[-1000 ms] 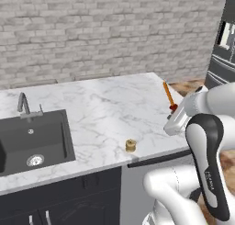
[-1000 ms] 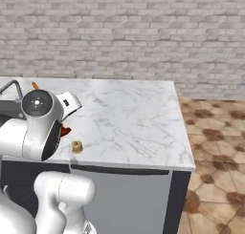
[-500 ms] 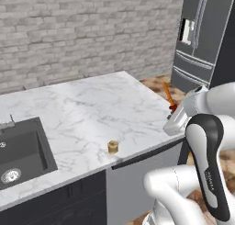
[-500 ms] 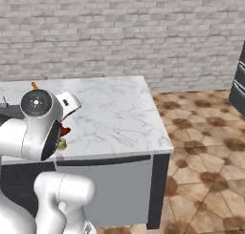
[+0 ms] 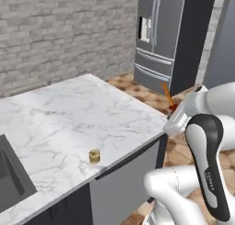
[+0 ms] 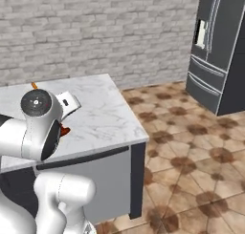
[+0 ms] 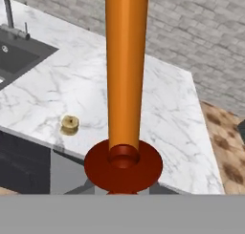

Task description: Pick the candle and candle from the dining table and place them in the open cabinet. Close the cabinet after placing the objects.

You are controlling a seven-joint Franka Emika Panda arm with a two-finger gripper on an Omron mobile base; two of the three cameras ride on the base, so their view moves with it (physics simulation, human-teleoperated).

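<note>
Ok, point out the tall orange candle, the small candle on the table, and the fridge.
tall orange candle (image 7: 125,70), hand view, middle of its shaft
small candle (image 5: 94,156), left base view, its side
fridge (image 6: 217,47), right base view, door front

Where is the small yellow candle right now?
In the left base view, the small yellow candle sits on the marble dining table near its front edge, right of the sink, apart from the gripper.

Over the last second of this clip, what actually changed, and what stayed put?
The base turned right: the sink slid out toward the left edge and the fridge swung into view. That is camera motion, not the things moving. The gripper stays shut on the orange taper candle, carried clear of the dining table. The small gold candle keeps its place near the table's front edge.
</note>
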